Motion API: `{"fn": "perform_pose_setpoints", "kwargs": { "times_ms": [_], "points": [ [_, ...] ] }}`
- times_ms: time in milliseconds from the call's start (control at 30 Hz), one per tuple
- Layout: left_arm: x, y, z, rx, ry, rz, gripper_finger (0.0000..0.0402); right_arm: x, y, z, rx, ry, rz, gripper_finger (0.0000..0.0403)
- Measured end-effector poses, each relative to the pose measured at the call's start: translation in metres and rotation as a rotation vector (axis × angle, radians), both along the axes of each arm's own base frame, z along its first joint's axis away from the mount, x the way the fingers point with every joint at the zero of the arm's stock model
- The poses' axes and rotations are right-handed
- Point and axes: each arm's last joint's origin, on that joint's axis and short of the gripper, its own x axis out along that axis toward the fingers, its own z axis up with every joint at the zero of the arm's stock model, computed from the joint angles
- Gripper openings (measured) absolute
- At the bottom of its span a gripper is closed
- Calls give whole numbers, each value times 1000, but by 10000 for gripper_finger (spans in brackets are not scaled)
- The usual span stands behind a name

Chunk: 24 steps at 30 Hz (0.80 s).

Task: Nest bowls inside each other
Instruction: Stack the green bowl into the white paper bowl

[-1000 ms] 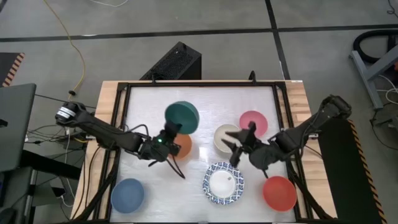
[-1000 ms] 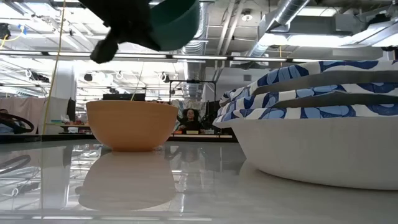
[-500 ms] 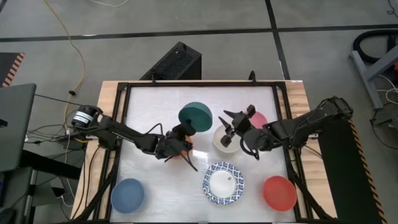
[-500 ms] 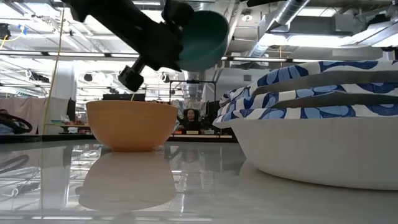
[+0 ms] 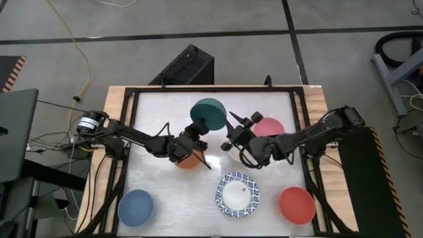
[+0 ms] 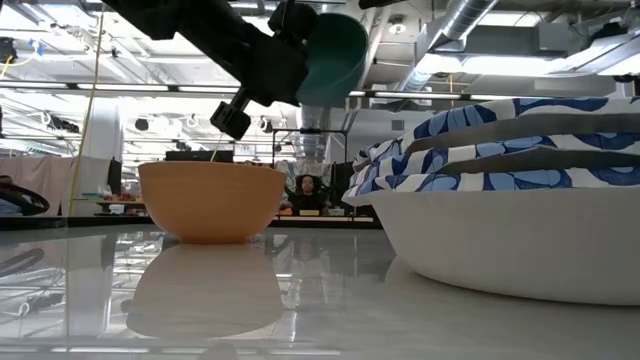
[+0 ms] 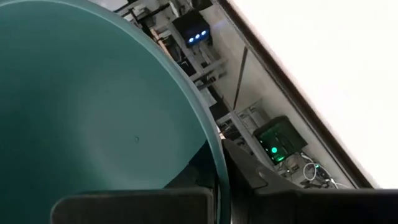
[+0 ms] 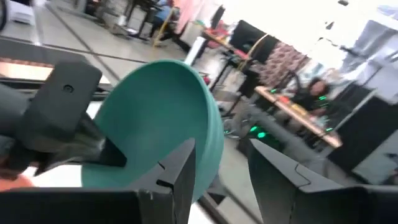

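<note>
My left gripper [image 5: 197, 134] is shut on the green bowl [image 5: 208, 114] and holds it high above the table, tipped on its side. The low view shows the green bowl [image 6: 335, 55] well above the orange bowl [image 6: 212, 200], which rests on its base on the table. My right gripper [image 5: 232, 129] is open just right of the green bowl. In the right wrist view its fingers [image 8: 180, 171] stand on either side of the bowl's rim [image 8: 214, 146]; whether they touch it I cannot tell. My left gripper pinches the green bowl's rim [image 7: 214, 186], one finger [image 7: 137, 205] inside the bowl and one [image 7: 261, 180] outside. The fingers come roughly level from the table's left. The bowl is lifted clear and tilted on its side.
A stack of blue-patterned white bowls [image 5: 238, 194] stands near the front middle. A blue bowl [image 5: 135, 206] is at the front left and a red bowl [image 5: 296, 205] at the front right. Beside my right arm are a pink bowl [image 5: 269, 127] and a half-hidden cream bowl [image 5: 229, 149].
My left gripper has carried the green bowl toward the table's right and far edge, rolling its wrist so the bowl tips. My right gripper has left the cream bowl, moved toward the far left up to the green bowl, and rolled.
</note>
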Motion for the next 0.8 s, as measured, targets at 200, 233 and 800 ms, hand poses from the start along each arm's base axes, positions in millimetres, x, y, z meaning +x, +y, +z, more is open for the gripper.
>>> {"fn": "perform_pose_setpoints", "kwargs": {
  "times_ms": [200,233,800],
  "points": [
    [0,2,0,0,-5,6,0,4,-6,3,27,-75,-22,170],
    [0,1,0,-1,-6,4,0,4,-8,4,41,-95,-27,174],
    [1,1,2,-6,-25,0,0,17,-30,-9,87,-128,-52,232]
  ]
}}
